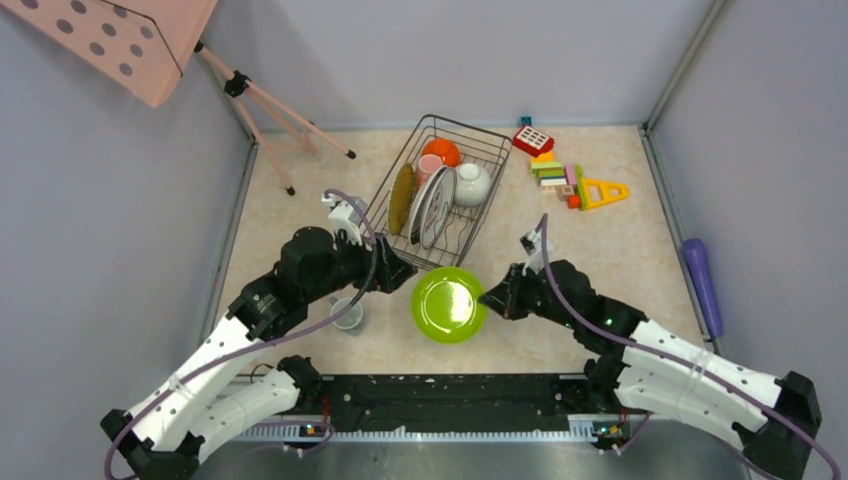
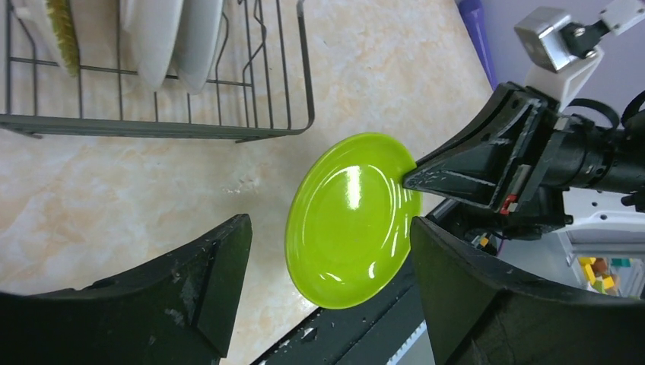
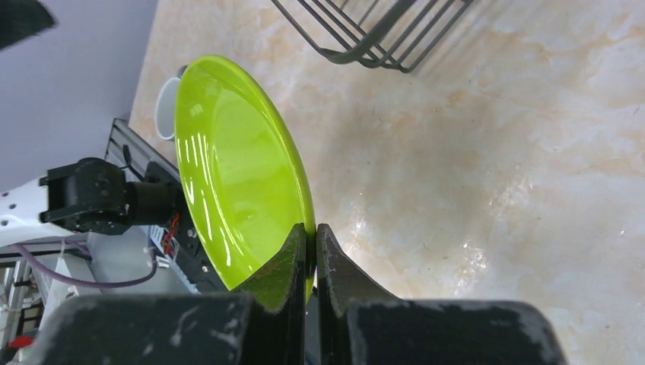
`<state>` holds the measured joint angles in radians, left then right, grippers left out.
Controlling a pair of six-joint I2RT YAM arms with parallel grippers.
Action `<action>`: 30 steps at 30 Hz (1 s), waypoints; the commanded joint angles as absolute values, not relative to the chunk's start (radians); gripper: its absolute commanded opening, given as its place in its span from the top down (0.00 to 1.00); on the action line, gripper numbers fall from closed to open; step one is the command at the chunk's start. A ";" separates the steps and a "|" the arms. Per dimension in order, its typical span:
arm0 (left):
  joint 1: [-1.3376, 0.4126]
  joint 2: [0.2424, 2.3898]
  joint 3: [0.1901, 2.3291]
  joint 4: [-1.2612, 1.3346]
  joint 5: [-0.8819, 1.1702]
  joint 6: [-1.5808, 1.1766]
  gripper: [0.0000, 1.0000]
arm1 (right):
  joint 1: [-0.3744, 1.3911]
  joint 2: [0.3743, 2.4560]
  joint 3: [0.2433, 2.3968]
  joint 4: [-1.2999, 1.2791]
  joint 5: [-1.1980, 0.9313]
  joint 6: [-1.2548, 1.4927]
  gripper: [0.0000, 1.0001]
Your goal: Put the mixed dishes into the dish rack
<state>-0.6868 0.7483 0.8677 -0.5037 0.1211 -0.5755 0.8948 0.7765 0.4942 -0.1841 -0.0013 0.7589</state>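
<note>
My right gripper (image 3: 311, 232) is shut on the rim of the lime-green plate (image 1: 449, 305), which it holds tilted above the table's front middle. My left gripper (image 1: 398, 274) is open just left of the plate (image 2: 350, 220); its fingers are still short of it. The dish rack (image 1: 490, 140) behind holds the straw mat (image 1: 402, 198), the white plate (image 1: 438, 205), the pink cup (image 1: 428, 168), the orange bowl (image 1: 441, 151) and a whitish cup (image 1: 472, 184). Another whitish cup (image 1: 347, 314) stands on the table under the left arm.
Colourful toy blocks (image 1: 560, 175) and a red toy (image 1: 532, 139) lie at the back right. A purple object (image 1: 703, 285) lies along the right wall. The pink tripod stand (image 1: 270, 110) is at the back left. The arms' base rail (image 1: 450, 400) runs along the near edge.
</note>
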 commanded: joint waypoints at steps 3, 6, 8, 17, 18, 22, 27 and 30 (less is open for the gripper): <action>-0.681 0.790 0.846 -0.348 0.248 -0.581 0.19 | 0.905 0.684 0.618 -0.273 0.034 0.688 1.00; -0.681 0.813 0.843 -0.329 0.254 -0.589 0.20 | 0.905 0.693 0.649 -0.281 0.030 0.675 1.00; -0.681 0.826 0.843 -0.334 0.248 -0.589 0.22 | 0.905 0.695 0.661 -0.274 0.024 0.675 1.00; -0.681 0.838 0.813 -0.330 0.226 -0.613 0.31 | 0.905 0.707 0.704 -0.250 0.003 0.669 1.00; -0.681 0.840 0.811 -0.325 0.237 -0.616 0.31 | 0.905 0.706 0.705 -0.247 0.003 0.669 1.00; -0.681 0.854 0.800 -0.297 0.289 -0.620 0.32 | 0.906 0.706 0.714 -0.245 0.004 0.669 1.00; -0.682 0.848 0.800 -0.293 0.291 -0.620 0.38 | 0.904 0.689 0.721 -0.268 0.029 0.668 1.00; -0.681 0.843 0.800 -0.287 0.287 -0.621 0.44 | 0.904 0.676 0.722 -0.287 0.040 0.670 1.00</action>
